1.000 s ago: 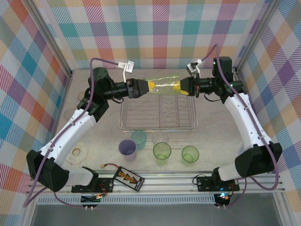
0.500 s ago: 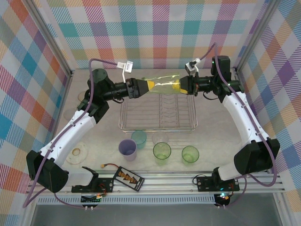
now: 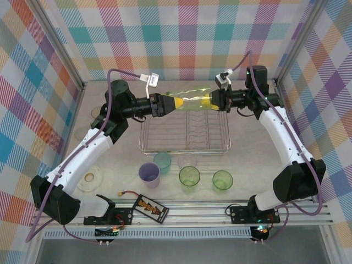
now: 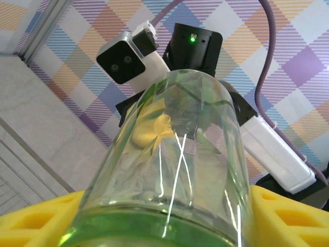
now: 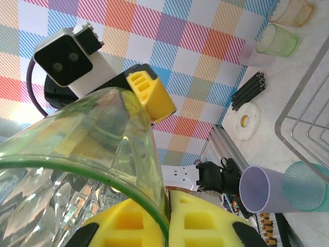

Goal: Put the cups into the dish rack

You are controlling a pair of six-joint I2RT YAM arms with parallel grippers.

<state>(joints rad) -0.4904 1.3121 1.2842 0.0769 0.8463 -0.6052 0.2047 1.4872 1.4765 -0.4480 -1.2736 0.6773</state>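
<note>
The right gripper (image 3: 207, 101) is pinched tight on the rim of a green-tinted cup (image 3: 191, 102), with the cup wall caught between its two yellow pads. The left gripper (image 3: 176, 103) stands wider, its yellow fingers (image 4: 288, 216) pressed against either side of that cup's other end. The cup lies level between them, in the air above the far edge of the dish rack (image 3: 184, 149).

Just off the rack's near edge stand a lilac cup (image 3: 149, 175), a teal cup (image 3: 162, 161), a light green cup (image 3: 189, 176) and a second green cup (image 3: 223, 180). Bare table (image 3: 250, 154) runs along the rack's right side to the checked wall (image 3: 324, 82).
</note>
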